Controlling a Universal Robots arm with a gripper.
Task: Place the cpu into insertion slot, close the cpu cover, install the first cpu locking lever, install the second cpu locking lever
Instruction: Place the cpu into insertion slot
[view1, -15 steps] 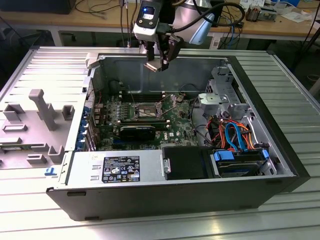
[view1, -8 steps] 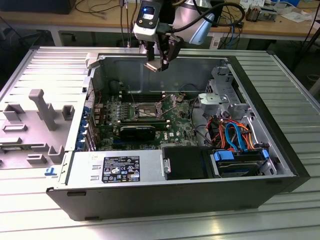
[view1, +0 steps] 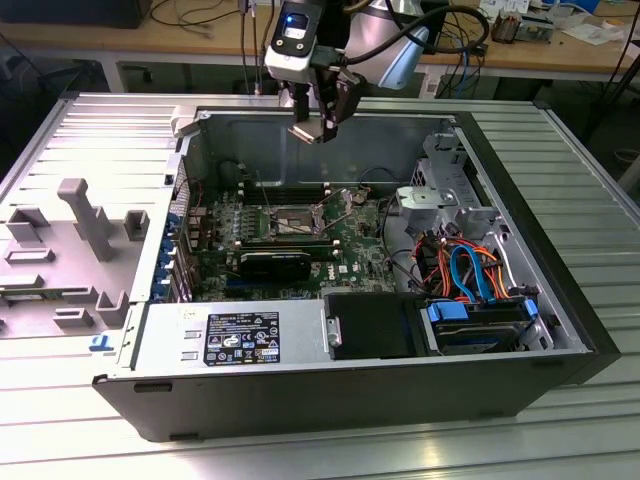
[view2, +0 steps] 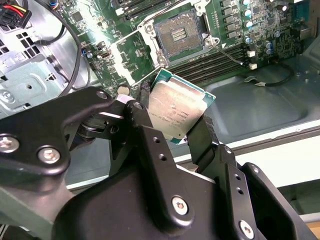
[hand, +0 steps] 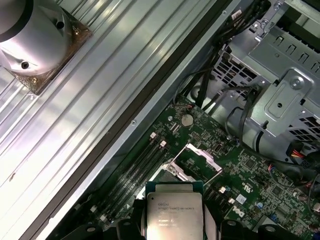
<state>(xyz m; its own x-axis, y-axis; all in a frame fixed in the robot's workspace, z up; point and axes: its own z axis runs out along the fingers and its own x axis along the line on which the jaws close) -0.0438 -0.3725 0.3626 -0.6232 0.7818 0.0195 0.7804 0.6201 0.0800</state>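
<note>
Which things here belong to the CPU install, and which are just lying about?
Job in hand:
tool, shut on the cpu
bare socket
open cover

Lying about:
power supply
cables
drive cage
grey fixture beside the case

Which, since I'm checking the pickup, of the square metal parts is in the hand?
The chip, gripped in the hand above the board; the socket lies bare below.

The cpu (view2: 177, 112), a flat silvery square chip, is held tilted at the exterior view's upper middle. The cpu cover (hand: 202, 155) is seen raised open near the centre.
</note>
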